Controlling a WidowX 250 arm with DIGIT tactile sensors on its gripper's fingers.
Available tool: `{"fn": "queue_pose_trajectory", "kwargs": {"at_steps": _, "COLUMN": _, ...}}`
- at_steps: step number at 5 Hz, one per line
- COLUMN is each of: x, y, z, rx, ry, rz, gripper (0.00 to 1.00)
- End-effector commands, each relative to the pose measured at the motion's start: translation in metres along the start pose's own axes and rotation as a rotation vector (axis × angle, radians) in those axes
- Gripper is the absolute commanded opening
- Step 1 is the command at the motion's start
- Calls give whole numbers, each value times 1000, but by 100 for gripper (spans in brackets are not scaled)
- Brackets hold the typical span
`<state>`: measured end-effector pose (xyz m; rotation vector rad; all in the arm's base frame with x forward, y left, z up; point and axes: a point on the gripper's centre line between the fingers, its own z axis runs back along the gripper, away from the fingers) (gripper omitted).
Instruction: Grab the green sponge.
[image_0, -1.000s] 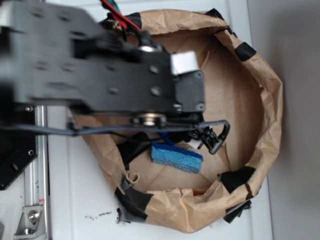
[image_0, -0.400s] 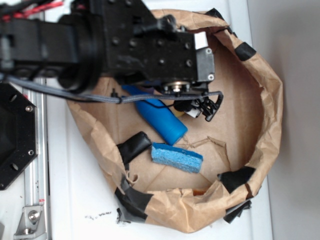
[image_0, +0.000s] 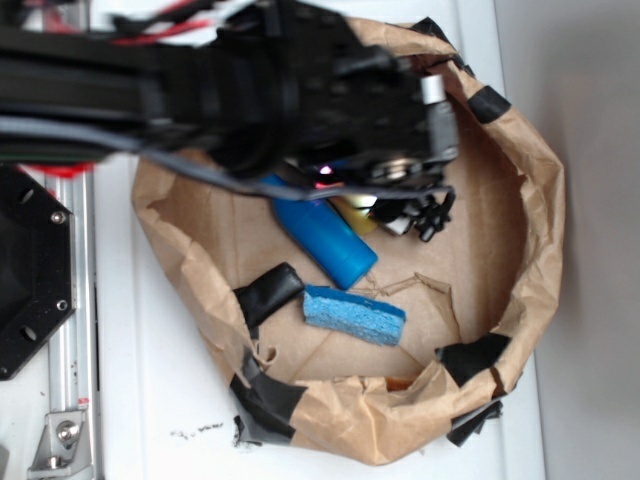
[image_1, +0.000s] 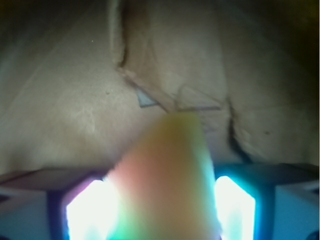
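You have the end effector (image_1: 162, 200) clenched on the green sponge (image_1: 165, 175), its fingers (image_1: 90, 212) flanking it. Just left: blue bottle (image_0: 325, 240). Nearer you: blue sponge (image_0: 354, 315).

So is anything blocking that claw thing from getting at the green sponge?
Nothing visible does. In the wrist view the green sponge already sits between the end effector fingers. From outside, the blue bottle lies beside it, not in between.
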<state>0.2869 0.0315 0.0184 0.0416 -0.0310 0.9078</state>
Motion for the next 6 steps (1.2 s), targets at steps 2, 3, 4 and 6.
{"fn": "queue_pose_trajectory", "kwargs": {"at_steps": 2, "x": -2, "y": -20, "z": 93, "rx": -106, "ry": -168, "rz": -497, "gripper": 0}}
{"fn": "queue_pose_trajectory", "kwargs": {"at_steps": 3, "x": -3, "y": -25, "z": 143, "rx": -161, "ry": -264, "rz": -698, "gripper": 0}}
{"fn": "queue_pose_trajectory", "kwargs": {"at_steps": 4, "x": -8, "y": -25, "z": 166, "rx": -148, "ry": -273, "rz": -815, "gripper": 0}}
{"fn": "queue_pose_trajectory", "kwargs": {"at_steps": 6, "x": -17, "y": -21, "z": 180, "rx": -18, "ry": -263, "rz": -909, "gripper": 0}}
